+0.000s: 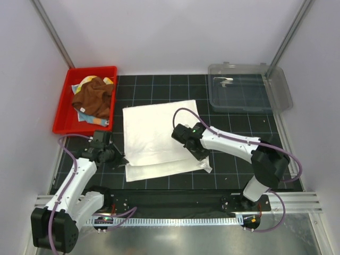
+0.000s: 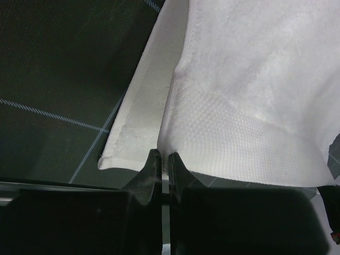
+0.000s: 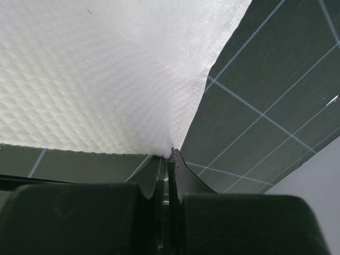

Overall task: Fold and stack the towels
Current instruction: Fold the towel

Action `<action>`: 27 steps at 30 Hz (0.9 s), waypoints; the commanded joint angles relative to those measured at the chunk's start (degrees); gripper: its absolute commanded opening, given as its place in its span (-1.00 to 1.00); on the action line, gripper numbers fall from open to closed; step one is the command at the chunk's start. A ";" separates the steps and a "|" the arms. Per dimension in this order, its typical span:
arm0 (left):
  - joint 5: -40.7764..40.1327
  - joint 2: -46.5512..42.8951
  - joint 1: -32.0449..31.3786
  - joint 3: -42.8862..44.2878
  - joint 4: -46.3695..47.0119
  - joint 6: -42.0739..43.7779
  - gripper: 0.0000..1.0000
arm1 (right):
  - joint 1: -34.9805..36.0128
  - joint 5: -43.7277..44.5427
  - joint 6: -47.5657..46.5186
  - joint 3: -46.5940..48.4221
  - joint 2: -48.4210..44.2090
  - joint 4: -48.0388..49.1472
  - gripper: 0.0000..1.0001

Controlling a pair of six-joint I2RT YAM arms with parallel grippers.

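The large white towel [image 1: 156, 133] lies on the black grid mat, its near part doubled over. My left gripper [image 1: 123, 159] is shut on the towel's near left corner, seen in the left wrist view [image 2: 164, 155] with white cloth [image 2: 249, 90] pinched between the fingers. My right gripper [image 1: 201, 155] is shut on the towel's near right edge; the right wrist view [image 3: 171, 154] shows the cloth [image 3: 106, 79] rising from the closed tips. The rust-brown towel [image 1: 94, 98] lies crumpled in the red bin over the yellow towel [image 1: 91, 81] and the light blue towel [image 1: 87, 118].
A red bin [image 1: 62, 114] sits at the back left. A clear plastic box [image 1: 241, 87] sits at the back right. The black mat [image 1: 239, 127] ends at a metal rail near the arm bases.
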 commanded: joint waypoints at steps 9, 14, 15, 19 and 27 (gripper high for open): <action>1.15 1.89 0.01 4.04 -0.49 0.89 -1.00 | 0.14 2.79 4.73 6.81 1.36 -10.04 -0.98; -2.01 3.82 -0.17 15.91 -8.12 1.68 -1.00 | 0.22 4.91 5.07 15.15 0.83 -18.03 -0.98; -1.66 3.91 -0.26 16.97 -8.93 1.33 -0.99 | 0.22 4.57 5.34 16.04 -0.13 -18.84 -0.98; -0.87 1.98 -0.78 21.18 -13.14 -0.16 -1.00 | 0.31 5.09 7.28 17.63 -3.03 -20.78 -0.98; -2.98 -5.66 -2.63 14.71 -15.98 -2.18 -0.99 | 1.01 3.07 12.37 9.56 -6.55 -20.87 -0.98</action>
